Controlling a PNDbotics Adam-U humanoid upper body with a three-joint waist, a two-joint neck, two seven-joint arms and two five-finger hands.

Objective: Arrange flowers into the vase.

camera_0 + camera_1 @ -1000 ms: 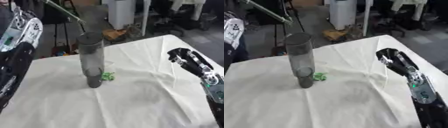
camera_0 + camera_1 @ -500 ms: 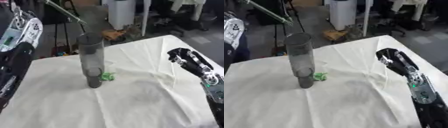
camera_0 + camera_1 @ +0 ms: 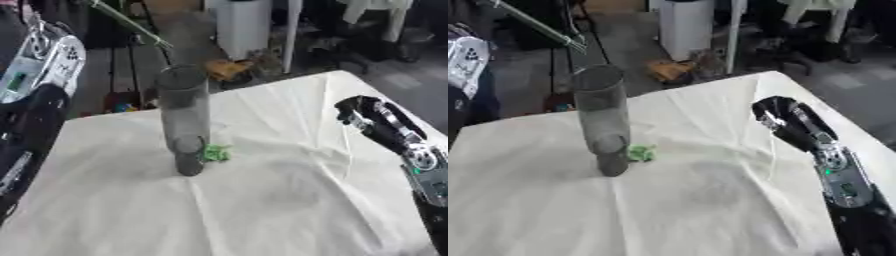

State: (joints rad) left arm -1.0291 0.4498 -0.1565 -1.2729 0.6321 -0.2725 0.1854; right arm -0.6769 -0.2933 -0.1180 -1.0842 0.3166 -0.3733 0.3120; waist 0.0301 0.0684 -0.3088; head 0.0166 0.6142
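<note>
Grey glass vase [image 3: 183,120] — upright cylinder | right hand [image 3: 374,121] fingers curled, empty | creased cloth [image 3: 289,195]

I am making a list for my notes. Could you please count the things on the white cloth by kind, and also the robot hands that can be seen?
Vase: 1, tall, grey, see-through, standing upright.
Small green thing: 1, on the cloth at the foot of the vase.
White cloth: 1.
Robot hands: 2, the right hand, over the cloth's right side, holding nothing, and the left hand, partly in view at the left edge.
Total: 5.

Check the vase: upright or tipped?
Upright. The vase stands on its base on the white cloth, its open rim on top; a small green thing lies beside its foot.
</note>
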